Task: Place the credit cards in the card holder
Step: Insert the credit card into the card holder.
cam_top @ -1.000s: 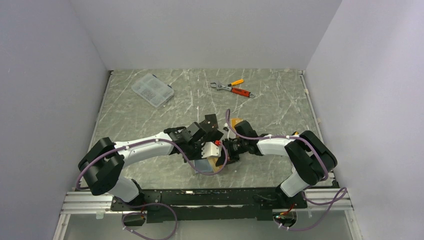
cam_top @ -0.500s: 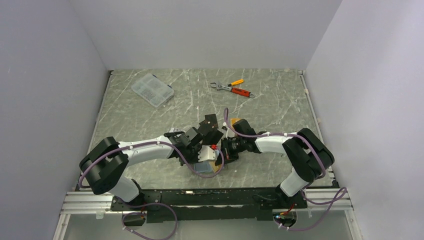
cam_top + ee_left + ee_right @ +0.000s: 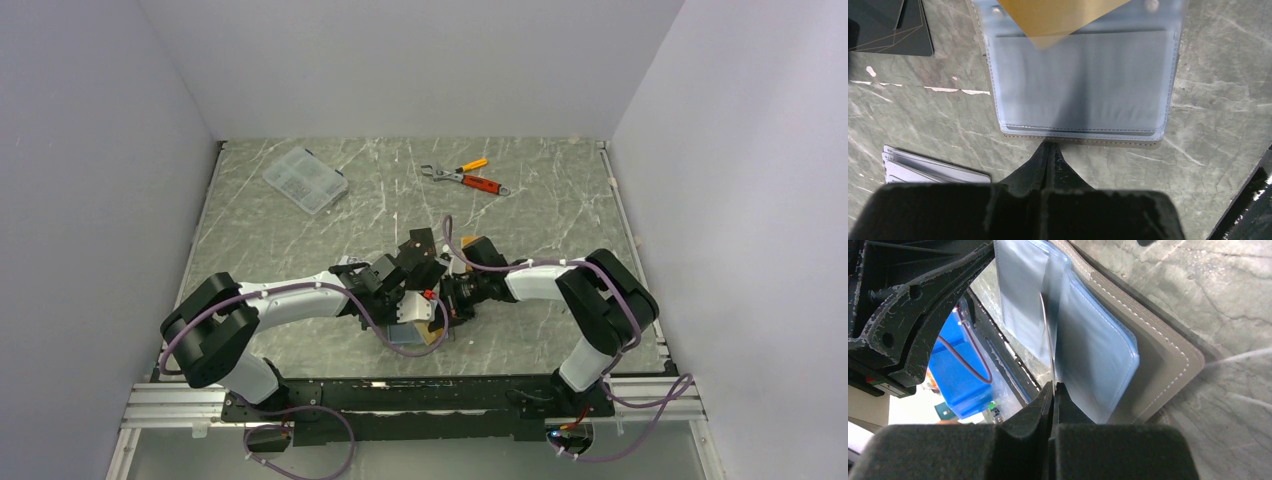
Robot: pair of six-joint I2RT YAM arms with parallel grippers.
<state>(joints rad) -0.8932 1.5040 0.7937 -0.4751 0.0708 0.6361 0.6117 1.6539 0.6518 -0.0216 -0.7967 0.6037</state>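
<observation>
The card holder [image 3: 1083,85] lies open on the table, its blue-grey lining up; it also shows in the top view [image 3: 410,337]. My left gripper [image 3: 1050,146] is shut, its tips touching the holder's near edge. My right gripper [image 3: 1053,386] is shut on an orange-gold credit card [image 3: 1058,17], seen edge-on [image 3: 1047,330] against the lining [image 3: 1098,365]. Its corner lies over the holder's far half. Black credit cards [image 3: 890,25] lie at the far left of the holder. Silvery-grey cards [image 3: 928,170] lie near left. Both grippers meet over the holder in the top view [image 3: 425,305].
A clear compartment box [image 3: 305,180] sits at the back left. An orange-handled wrench and pliers [image 3: 466,180] lie at the back centre. Another orange-gold item [image 3: 478,244] lies behind my right wrist. The table's front rail [image 3: 400,385] is close to the holder.
My left gripper has dropped lower and nearer the holder's edge. My right gripper has stayed nearly still with the orange-gold card, over the holder.
</observation>
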